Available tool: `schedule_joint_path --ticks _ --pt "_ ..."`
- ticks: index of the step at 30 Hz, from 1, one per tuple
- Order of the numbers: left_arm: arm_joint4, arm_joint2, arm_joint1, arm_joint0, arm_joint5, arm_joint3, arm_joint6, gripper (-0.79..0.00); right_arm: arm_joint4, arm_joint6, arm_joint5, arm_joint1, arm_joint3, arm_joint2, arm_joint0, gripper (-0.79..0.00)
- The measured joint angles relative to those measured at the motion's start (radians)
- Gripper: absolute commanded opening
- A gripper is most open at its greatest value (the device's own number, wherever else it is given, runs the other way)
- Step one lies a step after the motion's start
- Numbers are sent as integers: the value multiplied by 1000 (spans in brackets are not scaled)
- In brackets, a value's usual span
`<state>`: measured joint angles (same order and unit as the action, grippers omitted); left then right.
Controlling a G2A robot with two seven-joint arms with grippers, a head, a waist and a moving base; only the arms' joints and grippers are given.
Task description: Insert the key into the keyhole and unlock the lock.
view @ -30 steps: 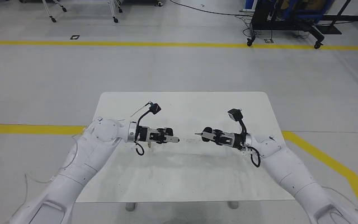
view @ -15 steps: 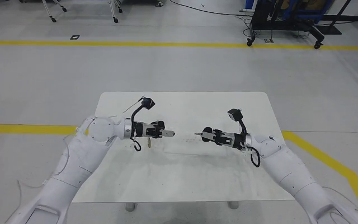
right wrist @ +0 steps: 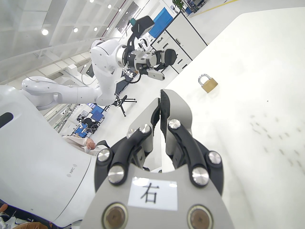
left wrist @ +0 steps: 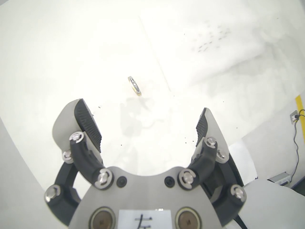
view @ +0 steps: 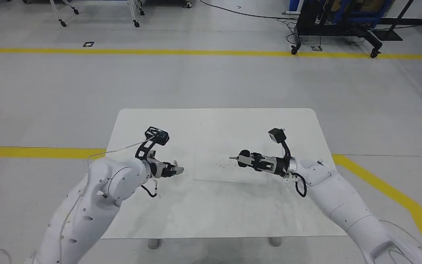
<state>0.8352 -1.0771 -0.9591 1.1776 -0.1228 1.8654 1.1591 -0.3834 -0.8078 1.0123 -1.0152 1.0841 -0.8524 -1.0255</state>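
Padlock (right wrist: 208, 85): on surface (view: 264, 204), left side.
Left end effector (left wrist: 143, 110): spread, above padlock, not touching it.
Right end effector (right wrist: 160, 96): pinching key (view: 231, 158).

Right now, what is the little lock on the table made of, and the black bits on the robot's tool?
The lock body looks like brass: yellow-gold with a dull metal sheen. Its shackle looks like steel, silvery and shiny. The left tool has pads that look like black rubber, matte and ribbed, though hard plastic is possible.
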Motion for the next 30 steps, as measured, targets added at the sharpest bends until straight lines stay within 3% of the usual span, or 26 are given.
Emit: schedule_joint_path --ticks 4,8,17,23,30 --pt "105 130 -31 -83 -89 -96 69 -206 0 0 0 0 0 0 0 -785" --pt "53 195 -64 -171 -126 -206 93 -385 0 0 0 0 0 0 0 -785" --pt "-40 241 -109 -271 -144 -357 67 -477 0 0 0 0 0 0 0 -785" --pt "-34 287 -135 -318 -169 -422 86 -474 0 0 0 0 0 0 0 -785" --pt "-51 317 -159 -345 -173 -473 86 -536 0 0 0 0 0 0 0 -785"
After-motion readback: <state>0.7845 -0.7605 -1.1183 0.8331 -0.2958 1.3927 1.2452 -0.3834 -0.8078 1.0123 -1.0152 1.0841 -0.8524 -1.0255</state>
